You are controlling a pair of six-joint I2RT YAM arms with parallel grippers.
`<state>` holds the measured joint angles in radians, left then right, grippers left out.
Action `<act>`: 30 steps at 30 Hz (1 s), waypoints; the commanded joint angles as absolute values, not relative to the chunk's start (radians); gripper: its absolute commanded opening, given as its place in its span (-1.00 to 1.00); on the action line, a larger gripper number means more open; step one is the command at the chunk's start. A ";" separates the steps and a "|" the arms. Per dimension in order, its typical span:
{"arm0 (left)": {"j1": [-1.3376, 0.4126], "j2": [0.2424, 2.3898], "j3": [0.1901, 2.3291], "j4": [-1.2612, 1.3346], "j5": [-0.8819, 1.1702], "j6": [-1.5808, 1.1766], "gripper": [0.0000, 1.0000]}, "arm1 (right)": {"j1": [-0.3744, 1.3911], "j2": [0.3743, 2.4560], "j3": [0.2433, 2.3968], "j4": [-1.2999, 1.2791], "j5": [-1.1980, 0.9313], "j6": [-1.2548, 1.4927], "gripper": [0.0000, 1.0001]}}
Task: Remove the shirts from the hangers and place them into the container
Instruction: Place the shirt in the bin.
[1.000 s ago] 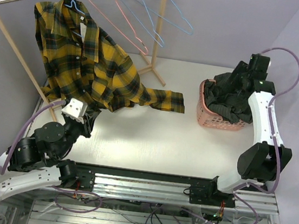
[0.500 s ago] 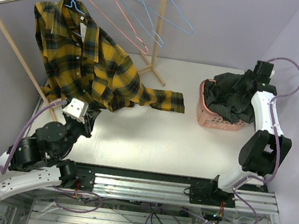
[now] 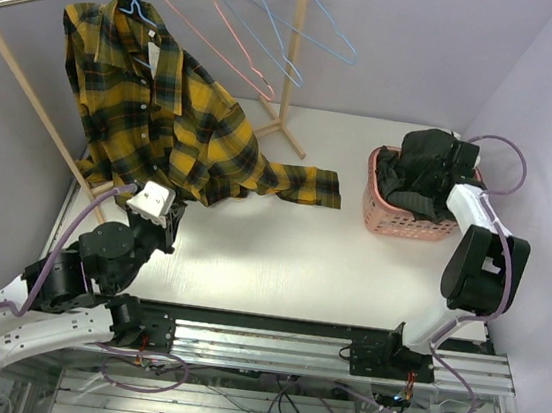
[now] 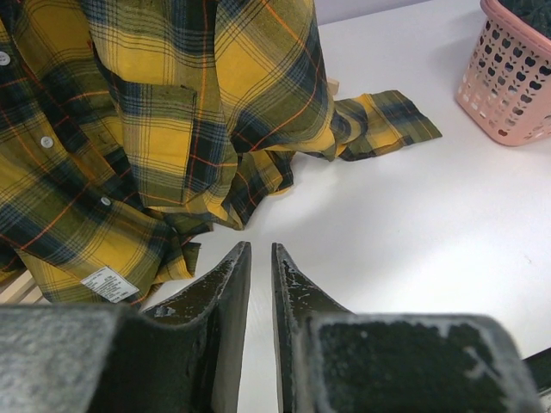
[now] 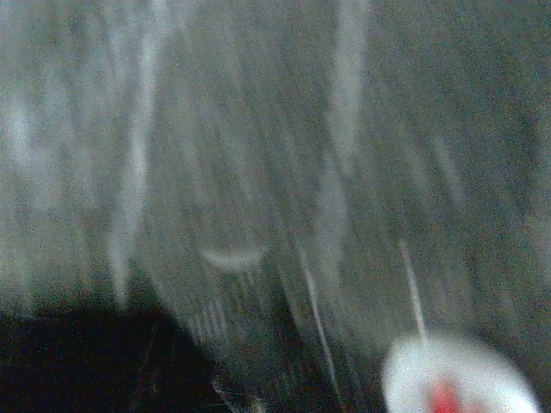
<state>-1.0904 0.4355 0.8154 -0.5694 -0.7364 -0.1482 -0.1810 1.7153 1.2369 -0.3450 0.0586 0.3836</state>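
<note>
Now | 1 plaid shirt | 4 hangers | left fingers barely apart, empty | right fingers probably buried, unclear

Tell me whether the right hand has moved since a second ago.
Yes. The right hand dropped from above the pink basket, leftward, into the dark shirts inside it.

White table carries a pink basket, the plaid shirt's sleeve and the rack's foot.
</note>
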 commanded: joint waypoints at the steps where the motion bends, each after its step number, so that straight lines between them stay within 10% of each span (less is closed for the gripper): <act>1: -1.095 0.441 0.811 -0.548 -0.743 -0.134 -0.47 | -0.167 1.853 1.169 -0.363 0.017 0.390 -0.02; 12: -1.095 0.443 0.810 -0.552 -0.756 -0.138 -0.49 | -0.166 2.010 1.148 -0.352 -0.019 0.386 -0.01; 30: -1.095 0.456 0.813 -0.557 -0.760 -0.147 -0.32 | -0.140 1.671 1.485 -0.524 -0.021 0.415 0.08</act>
